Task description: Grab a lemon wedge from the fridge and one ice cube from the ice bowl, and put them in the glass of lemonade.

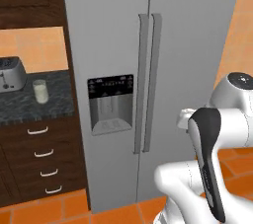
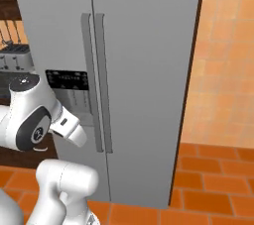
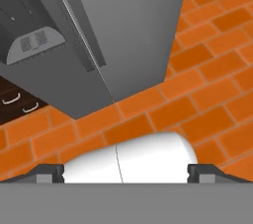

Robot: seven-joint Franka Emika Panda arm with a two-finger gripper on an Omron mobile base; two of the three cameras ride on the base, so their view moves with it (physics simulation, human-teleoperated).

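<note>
The grey two-door fridge (image 1: pixel 108 30) (image 2: pixel 144 70) stands straight ahead with both doors shut, its long handles (image 1: pixel 148 82) meeting at the middle and a black dispenser panel (image 1: pixel 110 102) on the left door. The lemon wedge is hidden behind the doors. The glass of lemonade (image 1: pixel 40 91) stands on the dark counter (image 1: pixel 24 107) left of the fridge. The ice bowl and ice cube are out of view. My gripper (image 3: pixel 126 173) is open with nothing between its fingertips (image 3: pixel 49 172); it hangs low before the fridge (image 3: pixel 123 20) and looks at the fridge's foot and the floor.
A steel toaster (image 1: pixel 11 75) (image 2: pixel 15 55) sits at the back of the counter, over dark wooden drawers (image 1: pixel 42 156). An orange tiled floor (image 3: pixel 197 94) runs in front of the fridge, and an orange wall (image 2: pixel 223 60) stands to its right.
</note>
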